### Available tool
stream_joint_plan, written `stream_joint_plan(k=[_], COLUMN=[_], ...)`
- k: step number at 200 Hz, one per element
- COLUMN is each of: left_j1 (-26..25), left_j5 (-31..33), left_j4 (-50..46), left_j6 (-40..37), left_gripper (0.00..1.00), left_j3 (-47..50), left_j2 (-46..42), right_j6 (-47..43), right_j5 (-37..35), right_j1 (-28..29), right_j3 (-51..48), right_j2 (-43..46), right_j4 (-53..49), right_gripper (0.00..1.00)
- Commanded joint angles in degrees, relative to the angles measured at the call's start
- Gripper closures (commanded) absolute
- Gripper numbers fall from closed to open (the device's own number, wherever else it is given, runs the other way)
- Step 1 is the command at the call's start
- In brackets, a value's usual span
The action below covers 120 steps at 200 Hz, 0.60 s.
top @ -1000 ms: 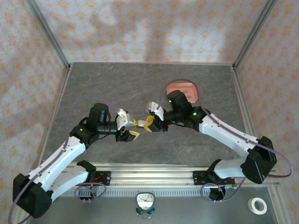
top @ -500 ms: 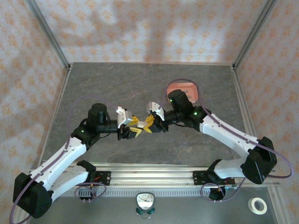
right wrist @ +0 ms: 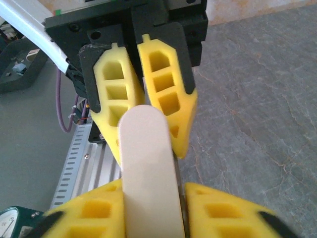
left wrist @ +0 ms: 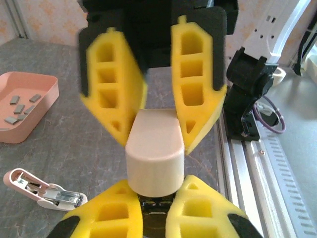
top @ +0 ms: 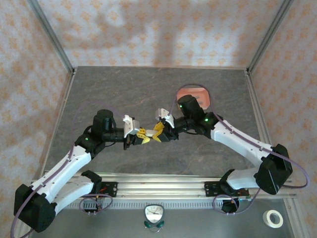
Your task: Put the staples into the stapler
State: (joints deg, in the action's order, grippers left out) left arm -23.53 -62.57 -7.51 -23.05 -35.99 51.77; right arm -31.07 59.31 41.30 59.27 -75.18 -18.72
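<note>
Left claw (left wrist: 157, 194) is clenched on one end of a cream block (left wrist: 154, 148), apparently a mid-air handover from the right claw (right wrist: 151, 191), whose jaws flank it; whether they grip, I cannot tell. Staples (left wrist: 18, 107) sit in the tray (left wrist: 43, 114), beside the stapler (left wrist: 42, 187), which lies open, ready for loading.

Over the middle of the tabletop (top: 124, 89) you have a block (left wrist: 154, 148) between the left fingers (left wrist: 195, 208) and the right fingers (left wrist: 195, 94), which face each other. Your stapler (left wrist: 44, 191) lies on the tabletop just beside them, on the tray's side. The tray (left wrist: 34, 124) sits toward the far right corner with the staples (left wrist: 19, 108) in it. A tape roll (top: 272, 218) lies at the near right corner
</note>
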Motion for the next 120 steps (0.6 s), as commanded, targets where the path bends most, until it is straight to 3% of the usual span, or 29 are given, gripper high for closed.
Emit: stream_joint_plan(k=[1,17,34,120], left_j1=[0.3,0.3,0.3,0.3], left_j5=[2.3,3.7,4.2,4.1], left_j4=[-5.6,-7.9,-9.8,-10.3], left_j6=[-4.0,-5.3,-6.4,-5.6], left_gripper=[0.94,0.96,0.97,1.0], left_j3=[-2.4,-3.3,-4.1,-5.1], left_j2=[0.0,0.1,0.5,1.3], right_j6=[2.4,3.9,4.2,6.2], right_j5=[-1.6,-4.5,-6.0,-9.1], right_j1=[0.3,1.7,3.7,6.1], right_j3=[3.7,4.8,5.3,5.1], right_j2=[0.3,-0.1,-0.7,-3.2], right_j4=[2.1,0.9,0.3,3.5], right_gripper=[0.56,0.46,0.41,0.42])
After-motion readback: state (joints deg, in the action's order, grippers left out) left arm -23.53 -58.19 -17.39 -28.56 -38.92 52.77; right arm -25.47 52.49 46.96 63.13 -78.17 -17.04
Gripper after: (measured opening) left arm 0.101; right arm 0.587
